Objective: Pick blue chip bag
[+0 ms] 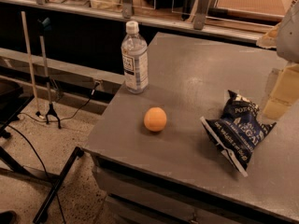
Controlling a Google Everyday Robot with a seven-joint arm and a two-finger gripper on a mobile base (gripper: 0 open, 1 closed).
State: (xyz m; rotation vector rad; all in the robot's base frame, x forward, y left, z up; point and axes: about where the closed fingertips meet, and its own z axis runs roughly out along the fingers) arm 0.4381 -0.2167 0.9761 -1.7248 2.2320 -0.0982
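The blue chip bag (238, 130) lies crumpled on the grey table (196, 73) at the right, dark navy with white lettering and white-edged seams. My gripper (279, 97) hangs at the right edge of the view, pale cream, just above and to the right of the bag's upper end. It holds nothing that I can see. The arm reaches up out of view at the top right.
An orange ball-like fruit (155, 119) sits left of the bag near the table's middle. A clear water bottle (134, 59) stands upright at the table's far left edge. Stands and cables (46, 101) are on the floor to the left. A railing (140, 17) runs behind the table.
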